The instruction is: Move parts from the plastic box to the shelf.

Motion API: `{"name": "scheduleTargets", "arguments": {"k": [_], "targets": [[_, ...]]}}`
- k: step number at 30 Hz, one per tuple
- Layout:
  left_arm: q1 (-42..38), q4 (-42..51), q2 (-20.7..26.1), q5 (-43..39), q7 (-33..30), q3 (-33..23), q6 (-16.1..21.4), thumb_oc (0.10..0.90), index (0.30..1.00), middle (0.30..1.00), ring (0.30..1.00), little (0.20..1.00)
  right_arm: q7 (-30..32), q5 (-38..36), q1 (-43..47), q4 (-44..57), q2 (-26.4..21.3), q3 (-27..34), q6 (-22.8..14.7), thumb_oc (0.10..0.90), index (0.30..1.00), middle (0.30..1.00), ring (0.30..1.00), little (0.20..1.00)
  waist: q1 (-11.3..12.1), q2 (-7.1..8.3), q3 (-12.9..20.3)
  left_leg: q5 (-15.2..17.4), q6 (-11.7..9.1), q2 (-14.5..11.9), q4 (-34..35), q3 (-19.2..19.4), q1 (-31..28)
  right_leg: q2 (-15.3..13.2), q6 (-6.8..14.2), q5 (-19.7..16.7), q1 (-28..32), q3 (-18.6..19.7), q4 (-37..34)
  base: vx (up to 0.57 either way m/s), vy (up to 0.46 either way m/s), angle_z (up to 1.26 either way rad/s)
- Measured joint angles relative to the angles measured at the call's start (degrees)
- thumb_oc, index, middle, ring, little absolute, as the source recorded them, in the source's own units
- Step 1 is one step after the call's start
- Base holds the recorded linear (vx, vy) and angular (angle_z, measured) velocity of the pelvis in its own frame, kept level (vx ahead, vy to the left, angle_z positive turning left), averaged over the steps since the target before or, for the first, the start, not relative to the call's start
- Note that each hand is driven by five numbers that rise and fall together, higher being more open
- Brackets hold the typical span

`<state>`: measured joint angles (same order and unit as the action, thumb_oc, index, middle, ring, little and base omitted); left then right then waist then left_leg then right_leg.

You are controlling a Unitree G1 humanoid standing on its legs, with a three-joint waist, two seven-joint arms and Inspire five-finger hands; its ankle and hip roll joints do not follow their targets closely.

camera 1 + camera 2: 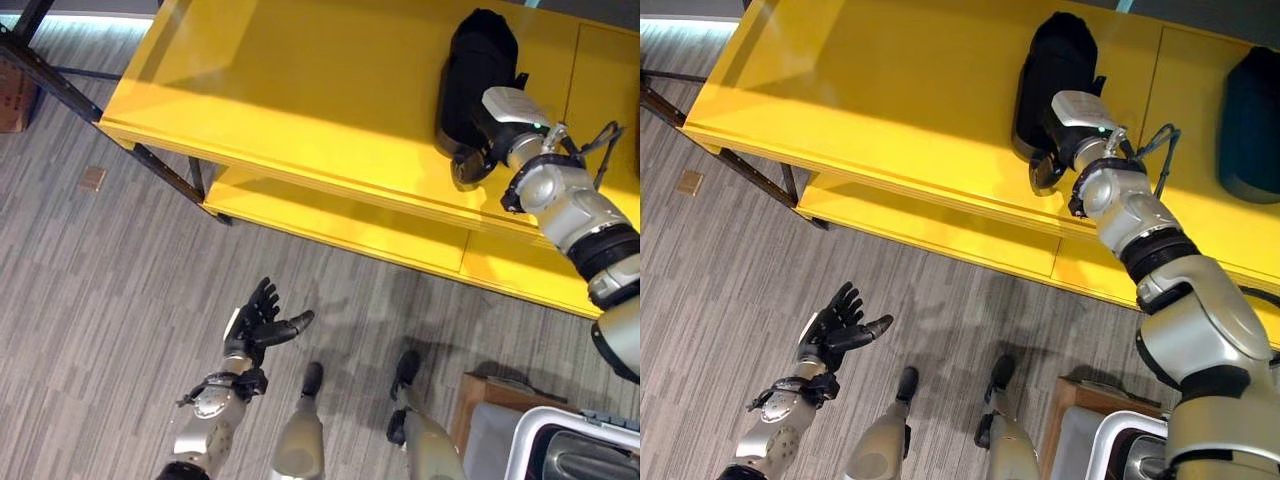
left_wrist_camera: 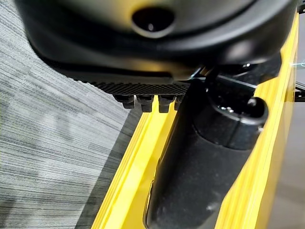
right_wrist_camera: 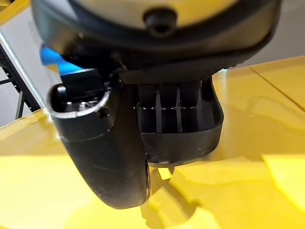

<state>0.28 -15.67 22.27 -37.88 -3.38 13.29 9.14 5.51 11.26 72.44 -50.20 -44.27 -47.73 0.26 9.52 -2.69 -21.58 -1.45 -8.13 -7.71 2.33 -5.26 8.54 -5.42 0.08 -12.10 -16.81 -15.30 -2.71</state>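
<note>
Your left hand [image 1: 262,322] hovers low over the floor, fingers spread; your right hand [image 1: 1055,150] meets the black part [image 1: 1050,75] on the yellow shelf [image 1: 300,90]; grip closed.

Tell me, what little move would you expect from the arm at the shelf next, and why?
Probably letting go and drawing back. The right hand has its fingers round a black part that already lies on the yellow shelf. The left hand hangs open over the floor.
</note>
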Motion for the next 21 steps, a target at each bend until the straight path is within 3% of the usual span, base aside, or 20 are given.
{"name": "scheduleTargets", "arguments": {"k": [21], "targets": [[-0.91, 0.00, 0.01, -0.10, -0.07, 0.07, 0.02, 0.900, 1.000, 1.000, 1.000, 1.000, 0.00, -0.09, 2.00, -4.72, 1.18, 0.00, -0.92, 0.400, 0.300, 0.300, 0.300, 0.300, 0.21, 0.00, 0.02, -0.33, 0.30, 0.85, -0.02, -0.42, 0.47, -0.91, 0.28, -0.35, -0.01, -0.52, -0.24, 0.00, 0.003, 0.02]]}}
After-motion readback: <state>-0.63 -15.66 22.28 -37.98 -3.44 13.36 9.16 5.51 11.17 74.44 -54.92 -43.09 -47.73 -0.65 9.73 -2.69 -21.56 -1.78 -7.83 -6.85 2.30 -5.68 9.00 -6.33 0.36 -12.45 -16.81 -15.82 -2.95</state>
